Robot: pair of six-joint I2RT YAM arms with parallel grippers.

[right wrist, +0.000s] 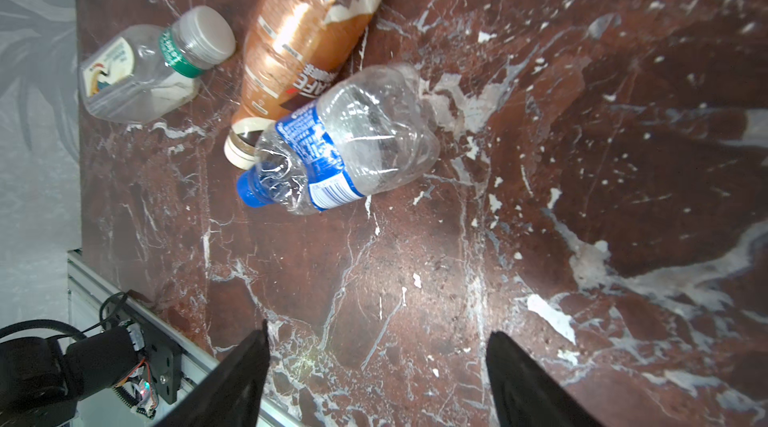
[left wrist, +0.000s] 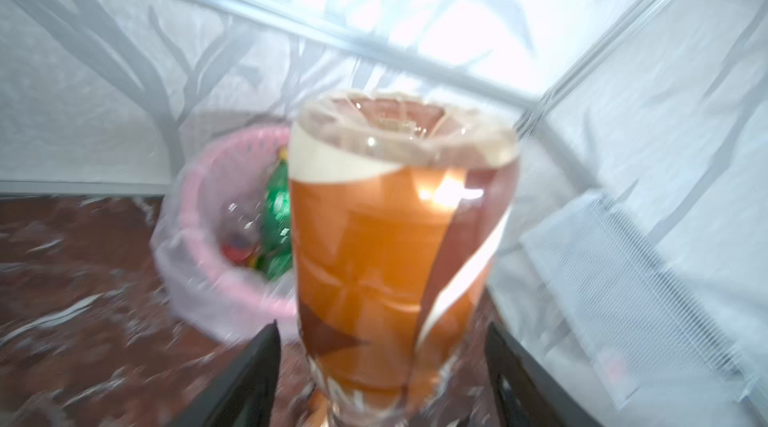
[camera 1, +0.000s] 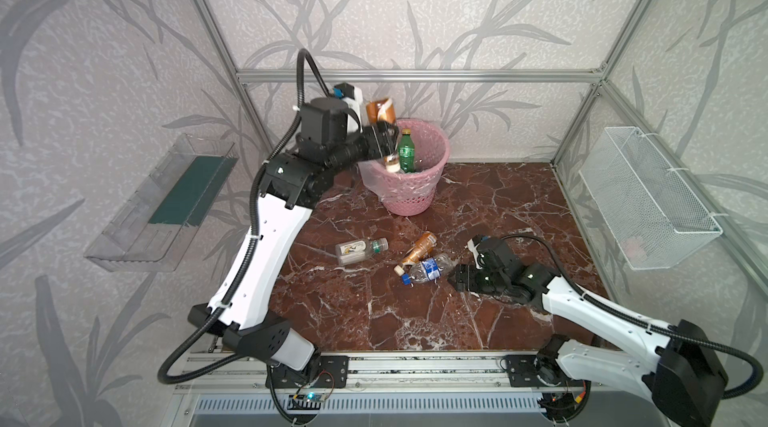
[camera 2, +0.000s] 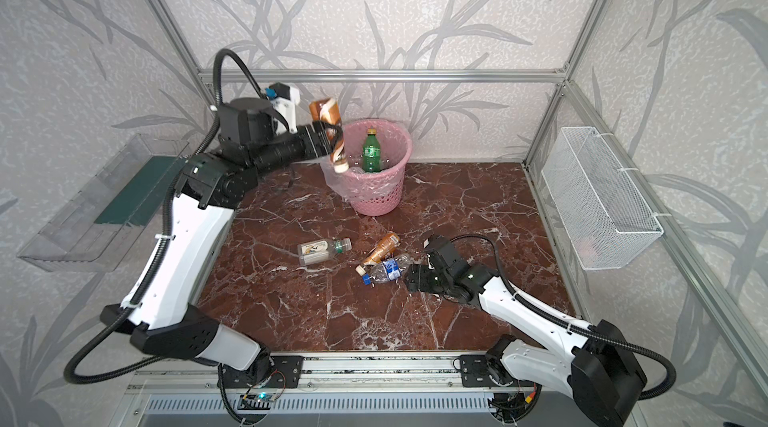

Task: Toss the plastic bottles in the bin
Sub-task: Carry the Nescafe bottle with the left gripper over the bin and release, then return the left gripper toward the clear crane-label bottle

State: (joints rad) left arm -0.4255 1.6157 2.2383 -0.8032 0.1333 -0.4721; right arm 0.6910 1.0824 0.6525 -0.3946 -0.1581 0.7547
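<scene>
1 orange-brown bottle (camera 1: 379, 112) sits cap-down betw your L gripper (left wrist: 382, 324) jaws, which are spread w/ gaps both sides, just over bin (camera 1: 409, 202) rim; green bottle (camera 1: 405, 152) upright inside, beyond fingertips. R gripper (right wrist: 378, 332) wide, empty; blue-label bottle (right wrist: 353, 142) lies on table (right wrist: 415, 279) ahead of it, not touching

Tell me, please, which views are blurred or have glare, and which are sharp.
Left wrist view: motion blur everywhere, the orange-brown bottle and the pink bin smeared, the wall behind washed out white. Right wrist view: sharp, with glare on the copper-labelled bottle. Both top views: sharp, only that first bottle near the bin blurred.
</scene>
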